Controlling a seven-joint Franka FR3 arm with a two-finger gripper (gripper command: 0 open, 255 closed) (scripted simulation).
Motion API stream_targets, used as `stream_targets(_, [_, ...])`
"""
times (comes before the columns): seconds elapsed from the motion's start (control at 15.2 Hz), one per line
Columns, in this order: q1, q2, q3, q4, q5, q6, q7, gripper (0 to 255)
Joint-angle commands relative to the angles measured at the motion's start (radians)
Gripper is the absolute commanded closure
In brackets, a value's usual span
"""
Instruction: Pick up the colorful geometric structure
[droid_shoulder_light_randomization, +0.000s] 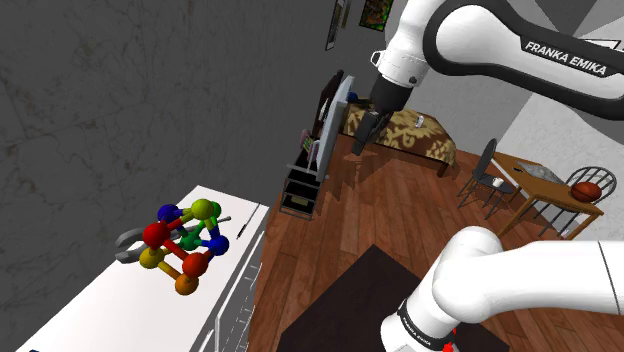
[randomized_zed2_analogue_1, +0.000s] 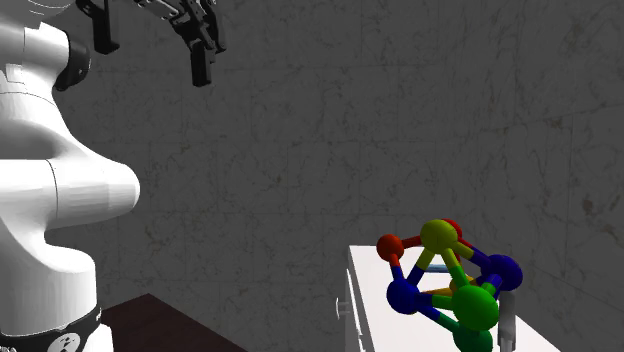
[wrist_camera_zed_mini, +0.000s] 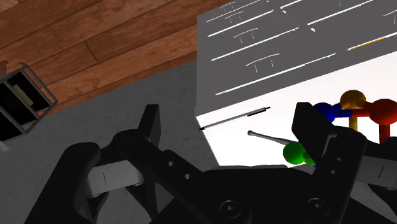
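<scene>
Nothing has yet been lifted: the ball-and-stick toy (droid_shoulder_light_randomization: 185, 245) is seen resting on the white cabinet top (droid_shoulder_light_randomization: 100, 310), well apart from the gripper (droid_shoulder_light_randomization: 362, 140), which is poised high with fingers spread wide and nothing clasped or touched, so approach, grasp and lift are judged outstanding.

The colorful geometric structure (droid_shoulder_light_randomization: 185, 243) has glossy, smooth balls. The floor (droid_shoulder_light_randomization: 385, 205) is polished wood planks; the wall (droid_shoulder_light_randomization: 130, 90) looks mottled grey and matt.

A white tabletop (droid_shoulder_light_randomization: 100, 310) stands by a grey wall (droid_shoulder_light_randomization: 150, 90). Farther off, on the wooden floor (droid_shoulder_light_randomization: 370, 210), are a bed (droid_shoulder_light_randomization: 410, 135) and a table (droid_shoulder_light_randomization: 525, 168).
</scene>
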Motion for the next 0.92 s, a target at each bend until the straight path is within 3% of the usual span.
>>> stream_targets(0.0, [0.0, 0.0, 0.0, 0.0, 0.0, 0.0, 0.0, 0])
stream_targets(0.86, [0.062, 0.202, 0.2, -0.131, 0.109, 0.417, 0.166, 0])
